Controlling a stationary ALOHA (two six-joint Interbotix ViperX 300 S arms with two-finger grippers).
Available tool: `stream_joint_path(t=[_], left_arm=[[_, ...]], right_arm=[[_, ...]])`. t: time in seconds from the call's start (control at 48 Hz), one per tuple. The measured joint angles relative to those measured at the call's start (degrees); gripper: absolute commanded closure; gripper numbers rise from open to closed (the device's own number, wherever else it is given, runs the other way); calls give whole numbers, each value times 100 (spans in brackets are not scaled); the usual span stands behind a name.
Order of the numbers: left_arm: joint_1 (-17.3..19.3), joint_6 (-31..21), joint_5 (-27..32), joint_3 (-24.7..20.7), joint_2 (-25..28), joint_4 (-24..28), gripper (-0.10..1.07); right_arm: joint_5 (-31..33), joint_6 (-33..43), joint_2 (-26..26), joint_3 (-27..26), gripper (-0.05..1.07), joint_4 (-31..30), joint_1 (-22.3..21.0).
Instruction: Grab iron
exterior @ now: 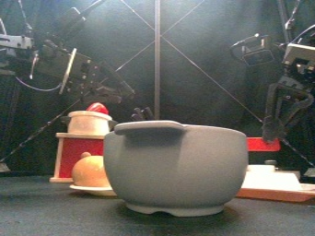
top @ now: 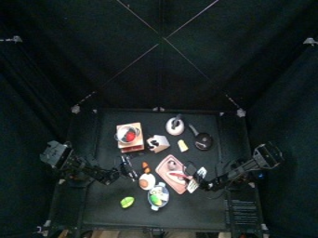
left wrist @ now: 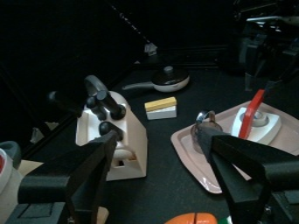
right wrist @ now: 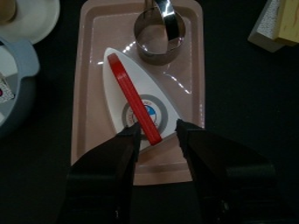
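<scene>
The iron [right wrist: 140, 98] is white with a red handle and lies flat on a pink tray [right wrist: 93, 35]. It also shows in the left wrist view [left wrist: 253, 118] and in the top view [top: 183, 174]. My right gripper [right wrist: 156, 133] is open just above the iron, one jaw on each side of the handle's near end; I cannot tell if they touch it. In the top view the right gripper [top: 205, 181] is at the tray's right edge. My left gripper [left wrist: 163, 150] is open and empty, apart from the tray, next to a white knife block.
A metal cup [right wrist: 162, 35] stands on the tray beyond the iron. A yellow block [left wrist: 162, 107] and a black pan [left wrist: 170, 83] lie farther back. A large grey bowl [exterior: 172, 171] stands at the table's front and a red-and-white toy [exterior: 87, 136] farther back on the left.
</scene>
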Motion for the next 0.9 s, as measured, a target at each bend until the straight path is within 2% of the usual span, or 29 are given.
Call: stream_joint_path(t=[0.417, 0.896], left_arm=[[0, 0, 0, 0, 0, -9, -6], [0, 0, 0, 0, 0, -9, -6]], right_arm=[[-97, 0, 35, 26, 26, 0, -35], [-642, 9, 149, 26, 31, -167, -237]])
